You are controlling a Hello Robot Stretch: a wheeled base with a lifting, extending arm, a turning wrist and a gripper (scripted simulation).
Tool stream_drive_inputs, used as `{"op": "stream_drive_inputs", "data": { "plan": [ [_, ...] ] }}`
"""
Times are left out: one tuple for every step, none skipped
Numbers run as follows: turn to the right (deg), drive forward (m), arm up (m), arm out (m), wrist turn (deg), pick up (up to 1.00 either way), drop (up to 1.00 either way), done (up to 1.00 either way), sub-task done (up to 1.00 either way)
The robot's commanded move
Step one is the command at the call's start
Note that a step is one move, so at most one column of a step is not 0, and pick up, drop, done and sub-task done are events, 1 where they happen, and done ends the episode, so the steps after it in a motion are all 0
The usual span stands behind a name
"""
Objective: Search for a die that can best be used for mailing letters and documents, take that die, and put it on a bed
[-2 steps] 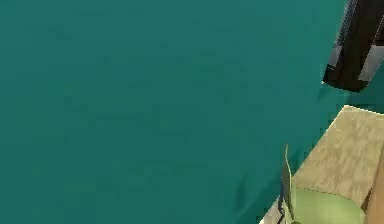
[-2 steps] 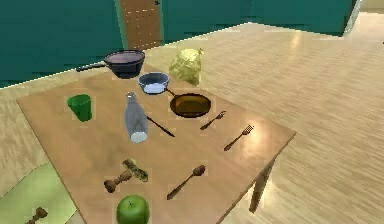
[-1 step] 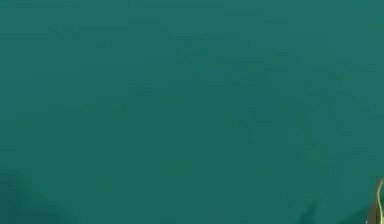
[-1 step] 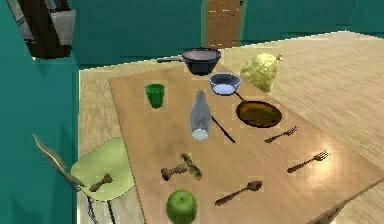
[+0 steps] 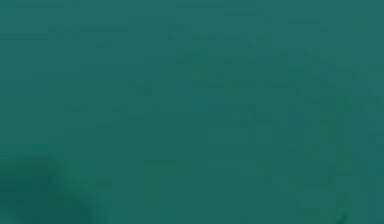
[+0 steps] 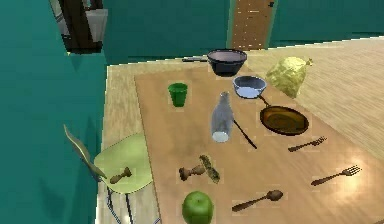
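A wooden table point(image 6: 165, 130) stands in the arm side view, laid with kitchenware. On it are a green cup point(image 6: 178, 94), a clear glass bottle point(image 6: 222, 118), a dark pot point(image 6: 226, 62), a pale bowl point(image 6: 250, 86) and a brown pan point(image 6: 283, 120). A yellow cabbage-like head point(image 6: 289, 74) lies at the far right corner. Near the front edge are a green apple point(image 6: 198, 208), a spoon point(image 6: 258, 199) and a small brown object point(image 6: 208, 167).
A flat teal wall point(image 5: 190, 110) is close ahead in the forward view. A chair with a light green seat point(image 6: 125, 160) stands at the table's left side, a small brown item point(image 6: 120, 176) on it. Two forks point(image 6: 306, 144) lie at the right. A wooden door point(image 6: 252, 22) is beyond.
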Motion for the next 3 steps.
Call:
{"op": "stream_drive_inputs", "data": {
  "plan": [
    [0.0,0.0,0.5,0.0,0.0,0.0,0.0,0.0,0.0],
    [0.0,0.0,0.36,0.0,0.0,0.0,0.0,0.0,0.0],
    [0.0,0.0,0.0,0.22,0.0,0.0,0.0,0.0,0.0]
  ]
}}
